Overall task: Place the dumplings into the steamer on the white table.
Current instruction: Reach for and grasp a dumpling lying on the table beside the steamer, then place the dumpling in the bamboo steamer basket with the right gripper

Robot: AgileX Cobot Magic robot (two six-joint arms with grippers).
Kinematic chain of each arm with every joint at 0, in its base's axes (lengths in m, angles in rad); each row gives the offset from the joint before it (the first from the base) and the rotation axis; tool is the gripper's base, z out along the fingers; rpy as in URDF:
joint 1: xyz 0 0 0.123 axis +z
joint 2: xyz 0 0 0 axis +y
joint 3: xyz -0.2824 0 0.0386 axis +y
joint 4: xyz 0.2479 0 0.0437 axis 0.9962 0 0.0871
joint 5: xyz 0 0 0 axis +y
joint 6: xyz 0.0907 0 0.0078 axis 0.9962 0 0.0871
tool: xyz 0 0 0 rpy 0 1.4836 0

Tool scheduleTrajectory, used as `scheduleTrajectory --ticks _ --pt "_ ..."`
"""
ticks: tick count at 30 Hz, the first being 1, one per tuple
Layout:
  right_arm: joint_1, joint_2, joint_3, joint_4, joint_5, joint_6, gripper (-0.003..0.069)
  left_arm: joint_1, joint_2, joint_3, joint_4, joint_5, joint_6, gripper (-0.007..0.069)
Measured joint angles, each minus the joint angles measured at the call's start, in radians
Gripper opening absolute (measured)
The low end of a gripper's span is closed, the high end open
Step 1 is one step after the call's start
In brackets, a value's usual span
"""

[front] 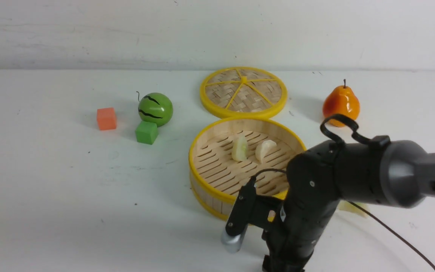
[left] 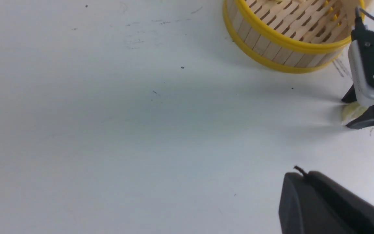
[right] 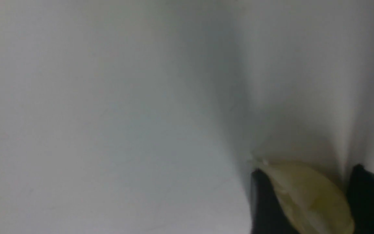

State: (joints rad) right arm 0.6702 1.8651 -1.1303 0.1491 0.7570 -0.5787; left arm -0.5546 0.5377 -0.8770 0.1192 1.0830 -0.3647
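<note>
- Your left dark, slim-fingered hand (left: 299,177) has its fingers together and holds nothing. It is set to the left of the right hand; if you swing it in while the other arm lifts, the two could knock together.
- The round bamboo steamer with yellow rims (front: 212,206) sits beyond the right hand, and the right arm's wrist looks close to its near wall. A low or hasty lift could catch the rim and shove the basket, or tip it.
- Inside, beyond the right hand, lie a pale green crescent dumpling (front: 239,149) and a cream crescent dumpling (front: 265,150). Drop another on top of them and it may roll, or push them against the wall.
- Your right black, two-fingered hand (right: 307,170) is down at the scuffed white counter (front: 70,211), fingers apart, one on each side of a yellowish-green translucent dumpling (right: 317,195). The piece looks slanted between them; closing off-centre could squirt it out, and pressing lower could scrape the tips.
- To the right of that hand and farther out, a pale yellow-green dumpling (front: 353,208) is partly hidden behind the forearm. A wide elbow sweep, or the trailing cable, might drag it away.
</note>
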Motion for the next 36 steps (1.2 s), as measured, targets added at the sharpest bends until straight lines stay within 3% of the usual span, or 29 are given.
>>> scheduleTrajectory --ticks 1,2,6,9,15,22,31,36 --pt "0.007 0.001 -0.002 -0.006 -0.004 0.006 0.0216 0.0 -0.01 0.0 0.004 0.009 -0.001 -0.0014" --pt "0.011 0.001 -0.008 -0.016 0.002 0.014 0.019 0.0 -0.013 0.0 0.008 0.02 -0.001 -0.0014" --pt "0.031 -0.006 -0.091 -0.04 0.106 0.084 0.0209 0.0 -0.015 0.001 0.01 0.098 -0.001 -0.0014" --pt "0.036 -0.033 -0.266 -0.077 0.2 0.209 0.0209 0.0 -0.015 0.001 0.01 0.145 -0.001 -0.0014" --pt "-0.007 0.046 -0.618 -0.127 0.248 0.524 0.0209 0.0 -0.015 0.001 0.01 0.156 0.0 -0.0014" --pt "-0.053 0.295 -0.848 -0.133 0.248 0.693 0.0209 0.0 -0.015 0.001 0.01 0.156 0.0 -0.0014" --pt "-0.101 0.478 -0.987 -0.079 0.255 0.753 0.0214 0.0 -0.015 0.001 0.029 0.159 0.0 -0.0014" --pt "-0.1 0.487 -1.018 -0.06 0.286 0.753 0.0344 0.0 -0.015 0.001 0.062 0.159 0.0 -0.0014"
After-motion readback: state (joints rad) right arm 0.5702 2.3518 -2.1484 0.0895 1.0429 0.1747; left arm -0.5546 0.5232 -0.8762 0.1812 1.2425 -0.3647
